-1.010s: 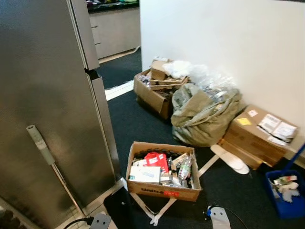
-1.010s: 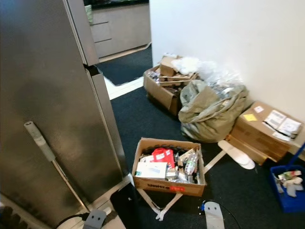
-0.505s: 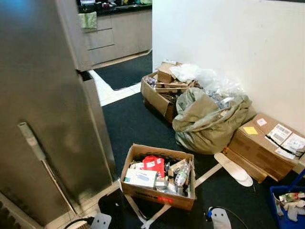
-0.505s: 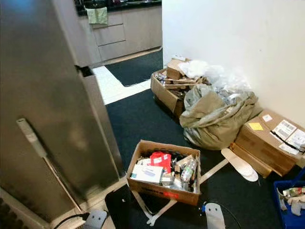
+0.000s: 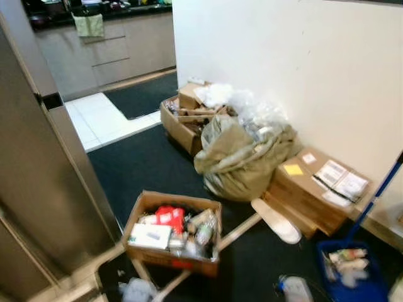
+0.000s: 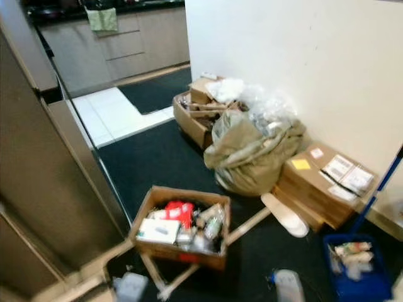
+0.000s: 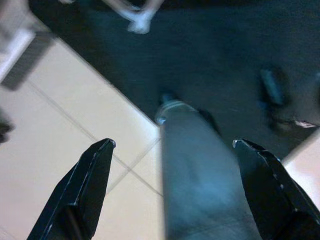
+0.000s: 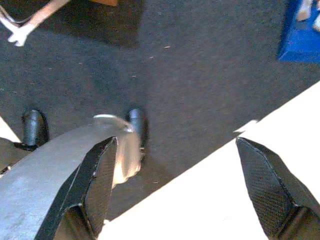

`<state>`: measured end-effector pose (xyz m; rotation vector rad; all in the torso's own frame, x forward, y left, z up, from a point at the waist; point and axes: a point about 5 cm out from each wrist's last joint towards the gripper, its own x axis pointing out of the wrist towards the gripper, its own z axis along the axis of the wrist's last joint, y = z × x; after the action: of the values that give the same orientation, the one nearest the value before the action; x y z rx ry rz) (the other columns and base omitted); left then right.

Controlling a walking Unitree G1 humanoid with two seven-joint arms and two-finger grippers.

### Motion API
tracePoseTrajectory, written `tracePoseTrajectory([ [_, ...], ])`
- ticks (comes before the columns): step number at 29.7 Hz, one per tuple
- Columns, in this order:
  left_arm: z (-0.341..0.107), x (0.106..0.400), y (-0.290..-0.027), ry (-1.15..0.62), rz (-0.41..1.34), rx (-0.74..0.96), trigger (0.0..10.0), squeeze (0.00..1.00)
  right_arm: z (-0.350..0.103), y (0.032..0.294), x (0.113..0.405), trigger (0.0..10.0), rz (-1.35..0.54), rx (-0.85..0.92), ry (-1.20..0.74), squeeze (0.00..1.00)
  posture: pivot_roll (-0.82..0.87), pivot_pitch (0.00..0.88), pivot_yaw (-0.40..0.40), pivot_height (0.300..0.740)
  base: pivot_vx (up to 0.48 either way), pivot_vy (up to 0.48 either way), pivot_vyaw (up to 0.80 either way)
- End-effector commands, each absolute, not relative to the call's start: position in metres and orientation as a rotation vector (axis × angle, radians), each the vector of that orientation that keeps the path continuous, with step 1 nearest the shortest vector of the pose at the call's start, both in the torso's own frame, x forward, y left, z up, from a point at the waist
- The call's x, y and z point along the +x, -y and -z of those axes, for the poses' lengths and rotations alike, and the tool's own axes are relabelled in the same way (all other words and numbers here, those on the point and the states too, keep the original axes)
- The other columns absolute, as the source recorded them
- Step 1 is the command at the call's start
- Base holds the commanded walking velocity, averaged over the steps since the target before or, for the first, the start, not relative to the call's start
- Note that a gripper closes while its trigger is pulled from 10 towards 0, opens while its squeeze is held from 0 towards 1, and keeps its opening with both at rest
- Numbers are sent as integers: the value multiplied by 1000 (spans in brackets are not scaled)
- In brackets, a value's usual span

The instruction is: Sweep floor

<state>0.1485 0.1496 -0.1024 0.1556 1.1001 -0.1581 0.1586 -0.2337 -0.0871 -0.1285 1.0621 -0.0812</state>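
Head view, both eyes showing one scene: a dark carpet (image 5: 151, 170) runs along a white wall (image 5: 283, 56). Near the front sits an open cardboard box (image 5: 173, 231) packed with small items, a red packet among them. Behind it, against the wall, slumps a tan bag (image 5: 236, 157), with a second open box (image 5: 182, 116) of cardboard scraps and clear plastic just beyond. To the right lies a closed box (image 5: 318, 189) with labels and a yellow note on top, and a pale insole (image 5: 277, 220) rests on the carpet beside it. At the far right a blue dustpan (image 5: 349, 274) holds bits of rubbish; its blue handle (image 5: 378, 195) slants up toward the wall. A steel panel (image 5: 44, 189) fills the left side. White tiles (image 5: 101, 119) and grey cabinets (image 5: 107, 53) lie in the background.

Left wrist view: the left gripper (image 7: 172, 145) hangs with fingers spread wide, holding nothing, above the edge where cream tiles meet dark carpet. A blurred grey robot leg (image 7: 197, 170) shows between the fingers.

Right wrist view: the right gripper (image 8: 175, 142) is also spread wide and empty over the carpet, with a corner of the dustpan in sight.
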Motion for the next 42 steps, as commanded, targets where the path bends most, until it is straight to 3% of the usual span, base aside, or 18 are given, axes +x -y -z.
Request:
tracePoseTrajectory([
  [1,101,151,-155,-1096,150,167,10000,0,87,232,159,10000,77,-125,-1059,0,-88,12,28,740,0,-480,0],
  [15,101,152,-155,-1092,146,164,10000,0,82,231,172,10000,40,-183,-1015,0,-92,10,31,740,0,-456,0],
  [24,100,153,-155,-1082,136,153,10000,0,72,226,195,10000,-6,-242,-949,0,-94,3,30,740,0,0,0],
  [31,100,153,-154,-1078,144,150,10000,0,70,227,197,10000,-12,-249,-943,0,-93,1,29,740,0,0,0],
  [38,100,154,-154,-1077,150,155,10000,0,71,227,195,10000,-20,-256,-948,0,-95,0,32,740,0,-480,0],
  [42,100,154,-155,-1072,138,155,10000,0,72,227,193,10000,-24,-258,-953,0,-96,0,35,740,0,0,0],
])
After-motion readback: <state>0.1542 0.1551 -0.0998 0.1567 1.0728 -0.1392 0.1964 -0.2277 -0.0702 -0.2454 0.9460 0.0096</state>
